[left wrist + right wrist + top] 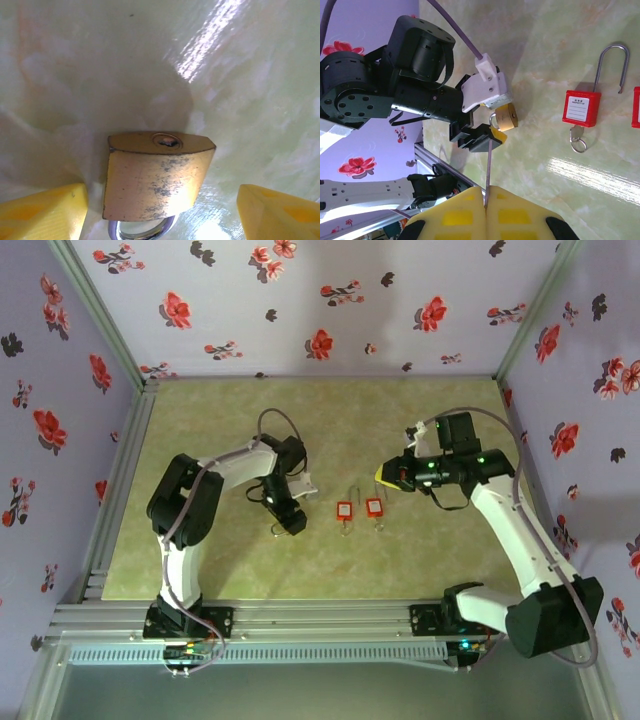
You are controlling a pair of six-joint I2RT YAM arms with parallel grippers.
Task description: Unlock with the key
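Green marbled table (pixel 330 410), left gripper (pixel 162 212) spread open astride brass padlock (pixel 155 180), fingers clear of it, keyhole (pixel 166 141) plain from left wrist, right gripper (pixel 485 200) clamped on thin key (pixel 489 165) in right wrist view, red padlocks (pixel 345 511) lying between arms.

A red plastic padlock with a white label (pixel 581 108) lies flat on the pale green marbled table mat (pixel 400 425), its long steel shackle (pixel 597 70) swung free at one end and a small silver key on a ring (pixel 578 144) at the base of its body. A second red padlock of the same kind (pixel 374 506) lies just beside it, apart and parallel. Lilac walls printed with red and dark flowers (pixel 300 300) enclose three sides; a ribbed aluminium rail (pixel 320 620) and a slotted grey strip (pixel 300 652) run along the near edge
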